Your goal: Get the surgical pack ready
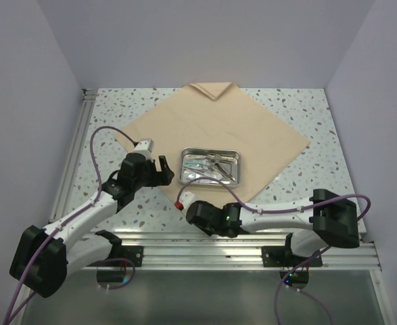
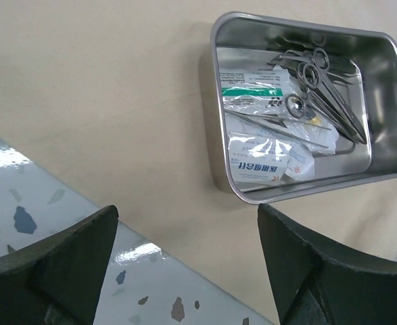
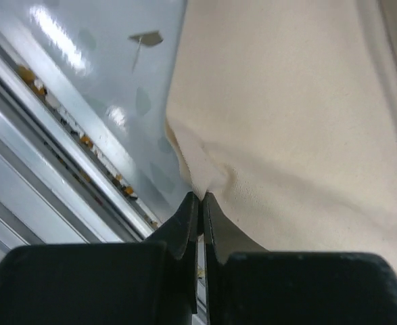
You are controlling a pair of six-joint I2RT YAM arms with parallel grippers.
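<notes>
Speckled table (image 1: 306,108), right gripper (image 3: 199,202) tight on cloth (image 1: 218,125)

Spread tan cloth (image 1: 205,122); steel tray (image 2: 386,95) atop, holding scissors (image 2: 333,98), forceps (image 2: 286,122), packets (image 2: 252,88).

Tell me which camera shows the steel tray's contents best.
Left wrist: the steel tray sits close and unblocked, with scissors and printed packets clearly distinguishable inside. Top external shows the tray whole on the cloth, but its contents are tiny. Right wrist shows none of it, only the right gripper, jaws shut on the cloth's edge.
</notes>
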